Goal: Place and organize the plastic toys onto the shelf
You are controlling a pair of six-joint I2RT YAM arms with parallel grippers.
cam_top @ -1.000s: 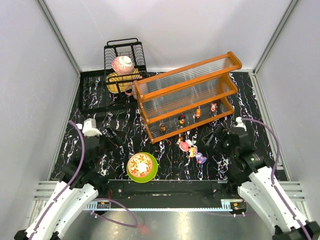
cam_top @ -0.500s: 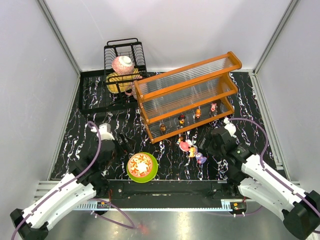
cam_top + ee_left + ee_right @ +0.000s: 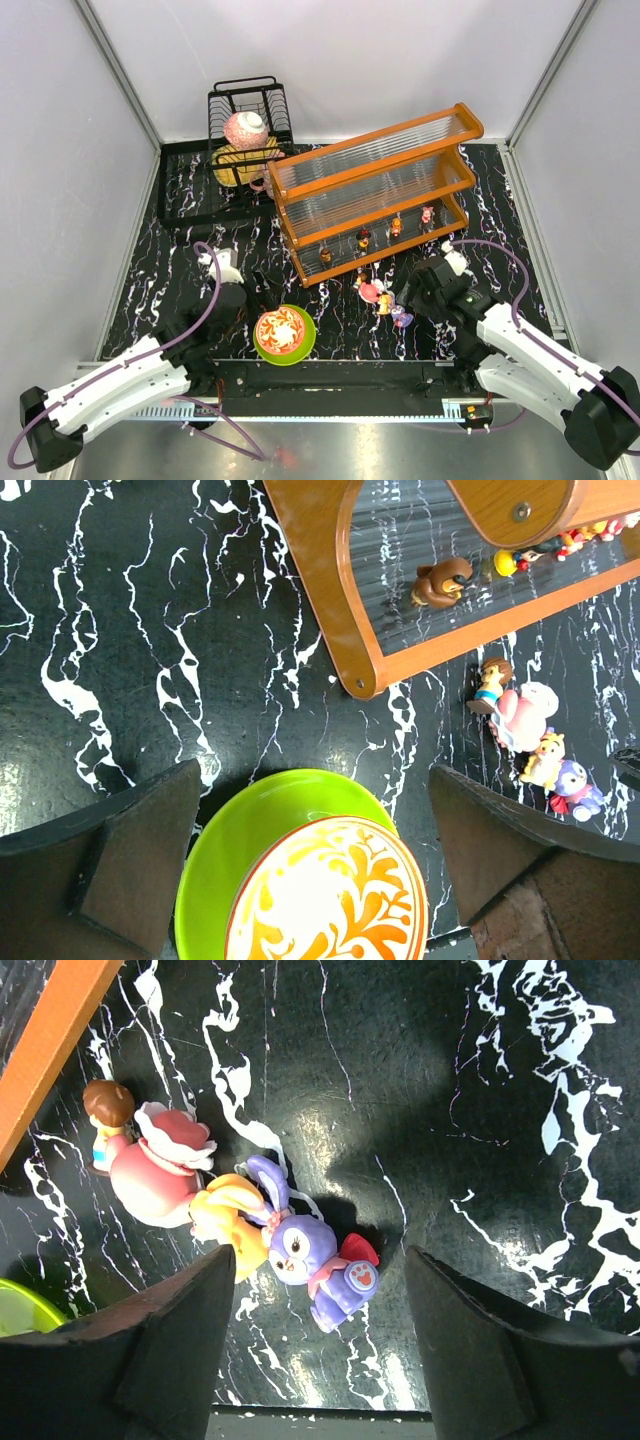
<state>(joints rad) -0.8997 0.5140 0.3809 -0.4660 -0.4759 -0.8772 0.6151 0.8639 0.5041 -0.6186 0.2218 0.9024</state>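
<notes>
Right gripper (image 3: pixel 320 1252) is open. Jaws are wide apart and straddle the purple toy (image 3: pixel 325 1280), with no contact visible on either side. The toy lies face up on the black marbled table (image 3: pixel 450 1110).

Crowding on one side: the yellow toy (image 3: pixel 228 1222) touches the purple one's ears and sits just beside one finger (image 3: pixel 170 1340). The pink toy (image 3: pixel 150 1175), with a brown-haired toy beside it, is pressed against the yellow one. All four make one clump on the table, just in front of the shelf (image 3: pixel 55 1030) lower rail, not on it.

Left gripper (image 3: pixel 312 780) is open and holds nothing. It hovers over the green-rimmed bowl (image 3: pixel 210 870), which shows between its fingers in the wrist view. The bowl sits near the table's near edge — left of the clump, apart from the shelf corner.

The shelf stands angled across mid-table. Four small toys line its lower tier, with the brown toy (image 3: pixel 443 583) nearest the left end. A black wire dish rack (image 3: pixel 250 100) is at back left, near the shelf's left end — it holds a pink-white piece and a yellow one.
</notes>
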